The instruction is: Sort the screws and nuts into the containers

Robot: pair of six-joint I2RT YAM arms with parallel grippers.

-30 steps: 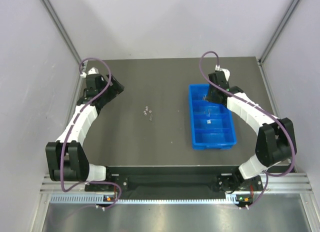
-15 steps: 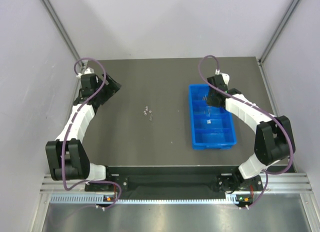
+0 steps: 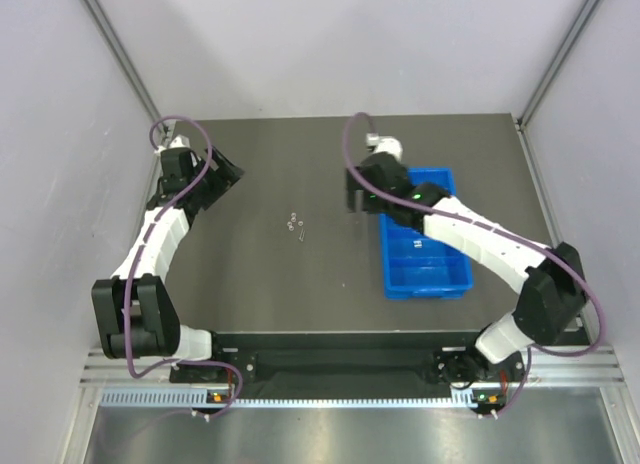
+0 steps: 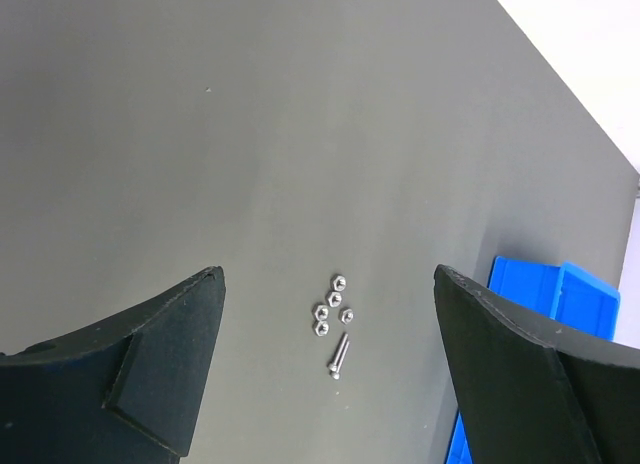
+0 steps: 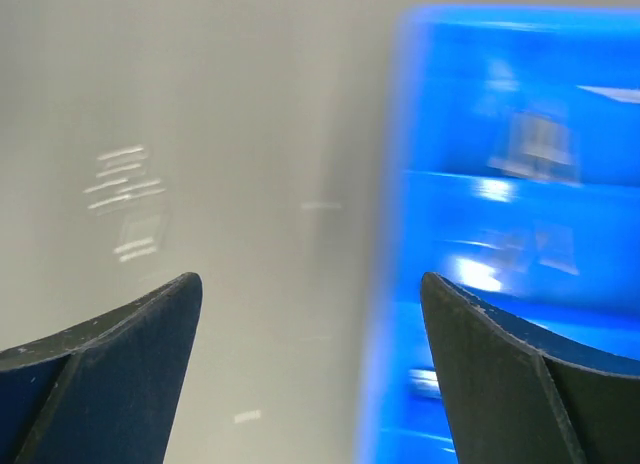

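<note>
1. Two arms of mine reached out over the dark grey table [image 3: 300,284], one on each side of it.
2. Left gripper [image 4: 327,272]: it hung over the far left part of the table. Its jaws were released and spread wide, and nuts and screws on the table showed in the gap between them.
3. Five nuts [image 4: 321,310] lay in a tight cluster on the table near its middle. They were to the right of my left gripper and well apart from it, and none lay in a compartment.
4. Two screws [image 4: 339,354] lay flat on the table just beside the cluster, on its near side as seen from above.
5. Right gripper [image 5: 310,277]: it hovered over the table between the loose hardware and the tray, close to the tray's far left corner. Its jaws were released and stood wide, grasping nothing. My wrist view there was blurred.
6. Blue tray [image 3: 430,287]: it lay lengthwise on the right half of the table, divided crosswise into compartments. My right arm crossed above its far part. A few pale bits [image 3: 415,244] lay in a middle compartment, too small for me to tell screws from nuts.
</note>
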